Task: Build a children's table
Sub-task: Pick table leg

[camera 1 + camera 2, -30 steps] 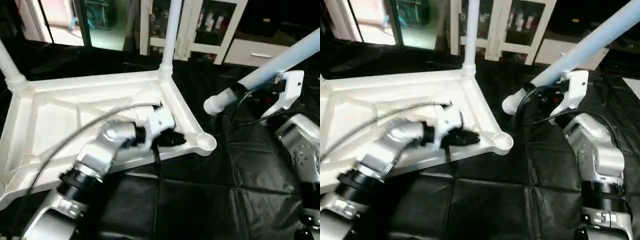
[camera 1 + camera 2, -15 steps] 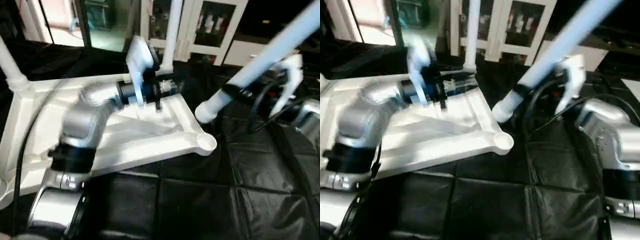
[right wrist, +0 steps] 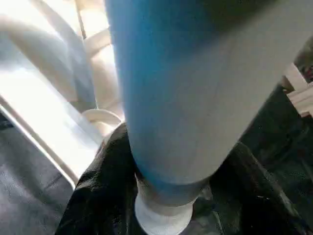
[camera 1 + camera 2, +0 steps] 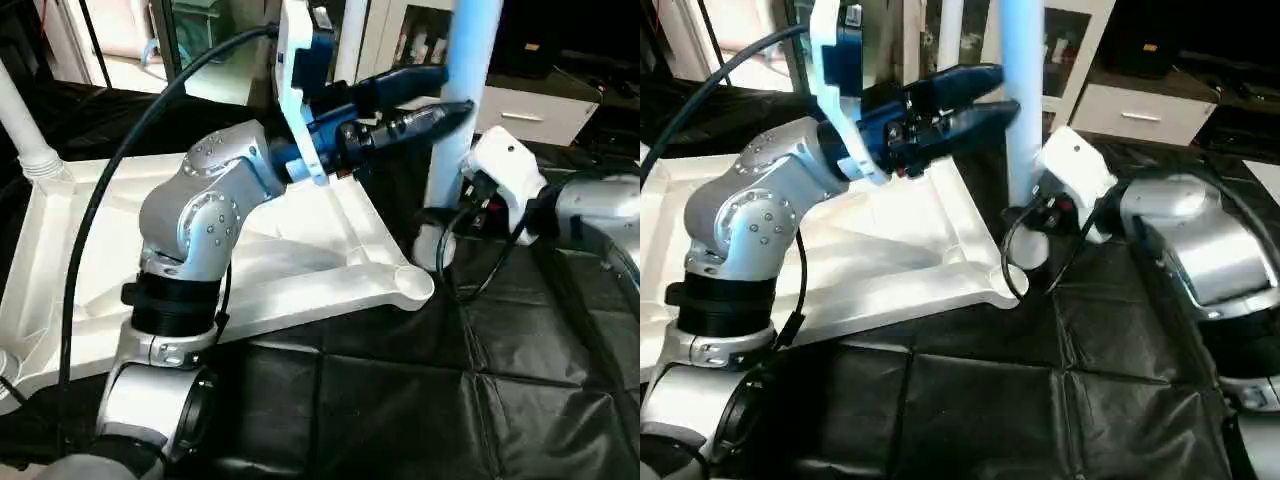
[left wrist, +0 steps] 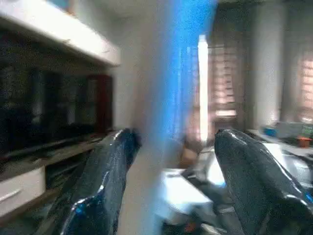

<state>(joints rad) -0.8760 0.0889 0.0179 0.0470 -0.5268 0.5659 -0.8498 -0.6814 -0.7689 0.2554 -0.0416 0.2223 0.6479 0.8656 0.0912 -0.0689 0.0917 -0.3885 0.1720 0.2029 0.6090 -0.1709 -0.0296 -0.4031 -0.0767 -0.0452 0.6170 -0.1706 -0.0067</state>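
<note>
top (image 4: 300,255) is laid upside down on the black sheet (image 4: 400,390), ribbed underside up, rim down. near corner socket (image 4: 412,285) is open, no leg in it. three legs are already seated: one at the far corner (image 4: 347,40), one at the left corner (image 4: 22,125), both upright, and one at the near left corner.

a loose leg (image 4: 462,100) is held near vertical by the right gripper (image 4: 1040,205), grip low down near the thick end. that end (image 4: 1028,248) hangs just beside the empty socket, slightly past it, not inserted. in the right wrist view the black fingers (image 3: 100,196) are seen closed on both sides of the tube (image 3: 190,93), with the socket (image 3: 101,117) just beyond.

left gripper (image 4: 430,95) is raised above the top, pointed toward the loose leg, fingers spread wide. in the left wrist view the leg (image 5: 181,98) is seen passing between the two fingers (image 5: 105,176), blurred; contact cannot be told, nothing is clamped.

surface: work table is covered with a black quilted sheet, square stitched panels, some glare on it. only the top and the arms are seen over it.

room: white cabinets with glass doors (image 4: 420,40) are seen behind the table, small items on their shelves. a white drawer unit (image 4: 530,110) is at back right. a dark-framed glass door (image 4: 200,40) is at back left. blinds over bright windows (image 5: 279,73) and a dark shelf unit under a white top (image 5: 54,98) are seen in the left wrist view.
</note>
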